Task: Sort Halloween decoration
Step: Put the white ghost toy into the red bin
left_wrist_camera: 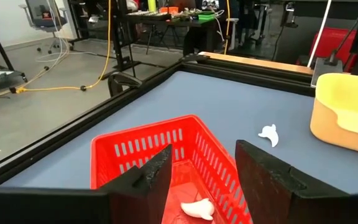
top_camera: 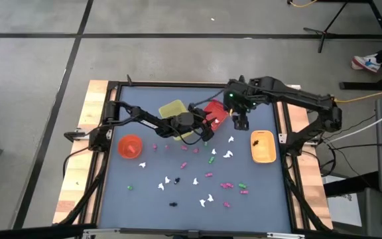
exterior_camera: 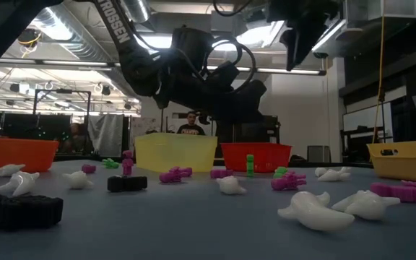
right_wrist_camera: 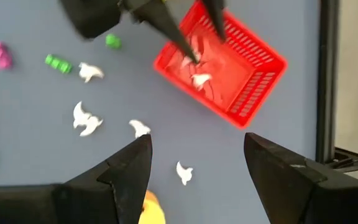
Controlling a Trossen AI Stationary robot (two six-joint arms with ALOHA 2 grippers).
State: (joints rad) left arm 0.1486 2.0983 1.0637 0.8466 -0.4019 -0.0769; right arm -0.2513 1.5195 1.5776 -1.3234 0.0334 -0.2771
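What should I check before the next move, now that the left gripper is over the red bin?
1. Left gripper open above red bin: ok.
2. White trinket lying inside the bin, free of the gripper: ok.
3. Right gripper open, holding nothing: ok.
4. Grippers apart from each other: ok, they are close in the high view but separate.
5. All trinkets sorted: not ok, many still on the table.

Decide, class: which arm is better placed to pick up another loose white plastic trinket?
Probably the right. The right gripper hangs open above white trinkets on the blue table, while the left gripper is over the red mesh bin.
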